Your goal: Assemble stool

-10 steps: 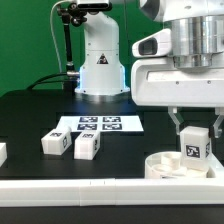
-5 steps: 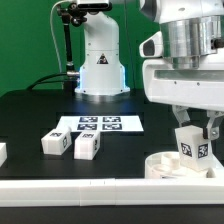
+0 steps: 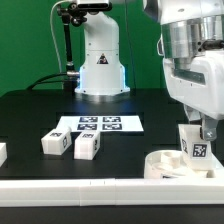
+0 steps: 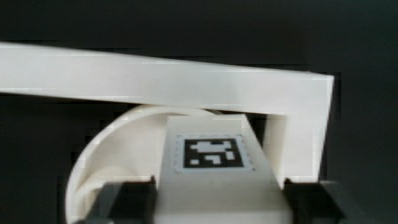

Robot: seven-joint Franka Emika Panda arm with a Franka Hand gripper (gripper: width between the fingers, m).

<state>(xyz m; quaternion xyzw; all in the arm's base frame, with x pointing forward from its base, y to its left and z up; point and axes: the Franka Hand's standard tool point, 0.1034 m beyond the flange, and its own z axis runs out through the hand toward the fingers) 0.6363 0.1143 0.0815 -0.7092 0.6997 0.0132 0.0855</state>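
My gripper point(image 3: 197, 133) is shut on a white leg block point(image 3: 196, 148) with a black-and-white tag, holding it tilted over the round white seat point(image 3: 165, 164) at the exterior view's lower right. The block's lower end stands at the seat's top; I cannot tell whether it is seated. In the wrist view the leg block point(image 4: 217, 165) fills the gap between my two dark fingers point(image 4: 125, 203), with the curved seat point(image 4: 121, 140) behind it. Two more leg blocks point(image 3: 54, 143) point(image 3: 87, 146) lie on the black table to the left.
The marker board point(image 3: 99, 124) lies flat mid-table before the arm's white base point(image 3: 100, 60). A white part point(image 3: 2, 153) sits at the left edge. A long white border rail point(image 3: 70, 188) runs along the front; the rail's corner point(image 4: 302, 95) shows in the wrist view.
My gripper and the held leg block have turned almost in place; the block now tilts more. The seat and the loose blocks have not moved.
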